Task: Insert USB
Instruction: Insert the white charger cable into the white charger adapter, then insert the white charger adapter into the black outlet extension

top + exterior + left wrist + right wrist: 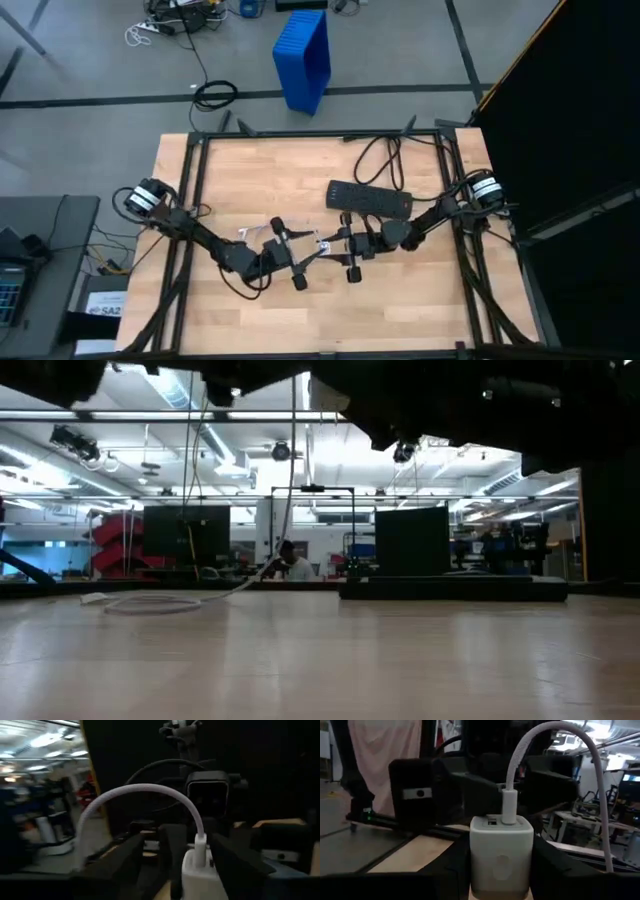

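USB (520,755), thin white cable, plugged in

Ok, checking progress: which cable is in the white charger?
The thin white cable, plugged into the charger in the right gripper; the thick black cord joins the power strip.

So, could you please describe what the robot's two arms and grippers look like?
Both arms are dark, slim and jointed, with black cables trailing along them. Each has a round silver-and-black base unit near a table edge. The left gripper and right gripper end in two broad, matte black fingers.
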Controlling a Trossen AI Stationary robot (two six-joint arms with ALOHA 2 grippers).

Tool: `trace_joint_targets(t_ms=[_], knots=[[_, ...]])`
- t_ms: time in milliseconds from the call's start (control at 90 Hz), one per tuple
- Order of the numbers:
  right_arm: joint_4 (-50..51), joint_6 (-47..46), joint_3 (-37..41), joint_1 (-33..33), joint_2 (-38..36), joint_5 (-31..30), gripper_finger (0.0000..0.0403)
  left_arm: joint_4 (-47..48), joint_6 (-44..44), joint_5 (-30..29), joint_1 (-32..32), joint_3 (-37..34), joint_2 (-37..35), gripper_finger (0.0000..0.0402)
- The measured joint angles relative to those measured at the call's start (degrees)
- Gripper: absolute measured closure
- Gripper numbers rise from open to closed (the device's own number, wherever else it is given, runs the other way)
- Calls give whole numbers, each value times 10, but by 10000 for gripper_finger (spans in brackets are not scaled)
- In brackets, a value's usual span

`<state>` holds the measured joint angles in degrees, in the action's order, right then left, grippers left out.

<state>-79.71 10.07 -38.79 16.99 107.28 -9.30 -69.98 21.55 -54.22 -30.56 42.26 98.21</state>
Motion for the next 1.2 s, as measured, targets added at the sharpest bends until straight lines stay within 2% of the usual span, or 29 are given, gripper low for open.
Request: trace_joint_targets(t_ms=[133,311,478,533,600,756,800,933,1067,1200], knots=[[2,-4,1,-3,0,-3,289,-12,31,-49,-20,0,0,176],[12,-30,2,-22,-3,-6,289,-15,38,-61,-29,0,-1,176],[129,-56,32,-70,-72,-6,289,-13,35,-60,-32,1,-2,177],[140,-62,59,-91,-103,-8,289,-12,34,-60,-31,1,-2,177],[102,-57,101,-111,-137,-8,289,-12,31,-58,-32,2,-2,177],[-94,-75,237,-169,-182,-6,289,-8,18,-49,-32,2,-2,185],[-89,-89,267,-187,-194,-10,289,-7,17,-47,-31,2,-2,189],[-88,-127,321,-225,-191,-12,289,-3,-5,-21,-19,3,-2,196],[-92,-134,325,-235,-184,-12,289,45,-73,1,10,3,-2,199],[-92,-133,320,-224,-184,3,289,156,-173,89,74,3,-2,198]])
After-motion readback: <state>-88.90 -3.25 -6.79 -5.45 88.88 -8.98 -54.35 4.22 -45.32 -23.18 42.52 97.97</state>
